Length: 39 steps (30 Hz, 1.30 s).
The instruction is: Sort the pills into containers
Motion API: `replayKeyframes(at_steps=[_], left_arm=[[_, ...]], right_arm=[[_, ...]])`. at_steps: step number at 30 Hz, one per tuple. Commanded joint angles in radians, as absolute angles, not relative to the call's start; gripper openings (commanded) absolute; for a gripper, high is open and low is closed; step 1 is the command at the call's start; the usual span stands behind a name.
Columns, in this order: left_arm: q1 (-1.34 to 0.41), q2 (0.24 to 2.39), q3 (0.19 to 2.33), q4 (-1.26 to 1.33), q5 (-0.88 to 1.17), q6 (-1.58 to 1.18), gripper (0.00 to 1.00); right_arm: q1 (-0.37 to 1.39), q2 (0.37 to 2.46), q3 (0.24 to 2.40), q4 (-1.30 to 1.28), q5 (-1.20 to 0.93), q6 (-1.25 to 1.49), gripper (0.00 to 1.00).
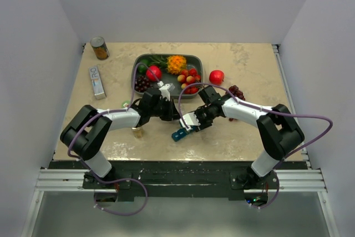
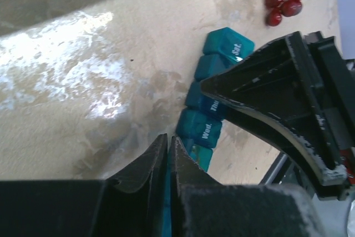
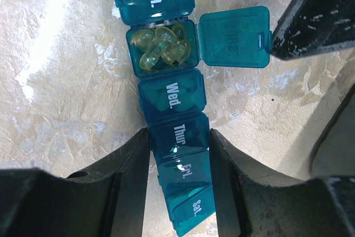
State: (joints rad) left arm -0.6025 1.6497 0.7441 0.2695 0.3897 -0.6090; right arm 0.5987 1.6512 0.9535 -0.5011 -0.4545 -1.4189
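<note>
The teal-blue pill organiser (image 1: 180, 135) lies on the table between my two grippers. In the right wrist view its lids read Mon to Sat. One compartment's lid (image 3: 233, 37) is swung open to the right, and several yellow gel pills (image 3: 161, 45) lie inside. My right gripper (image 3: 178, 134) is shut on the organiser (image 3: 172, 95), one finger on each side of the Thur and Fri compartments. My left gripper (image 2: 168, 137) is shut, with a thin teal edge showing between its fingers. Its finger (image 3: 310, 9) meets the open lid's outer edge.
A dark grey tray (image 1: 195, 59) of fruit stands behind the grippers. A red apple (image 1: 217, 76) and dark grapes (image 1: 237, 91) lie to its right. A can (image 1: 100, 48) and a silver box (image 1: 97, 81) are at the far left. A small object (image 1: 137, 132) sits under the left arm.
</note>
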Motion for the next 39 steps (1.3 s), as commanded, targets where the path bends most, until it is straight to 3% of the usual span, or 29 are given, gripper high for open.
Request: replayKeyframes(at_steps=[1,8,25,39], left_arm=[[-0.606,1.649,0.739,0.373,0.471,-0.601,0.08],[-0.637,1.658,0.726,0.351,0.517,-0.588,0.0],[-0.721,1.835,0.802,0.212,0.413,-0.606,0.0],[-0.687,1.6,0.808,0.221,0.446,-0.635,0.0]], right_arm=[[0.604,1.689,0.951,-0.509,-0.449,-1.424,0.33],[0.604,1.692,0.953,-0.508,-0.448,-1.417,0.32],[0.606,1.704,0.954,-0.508,-0.443,-1.402,0.31],[0.604,1.706,0.954,-0.506,-0.44,-1.401,0.31]])
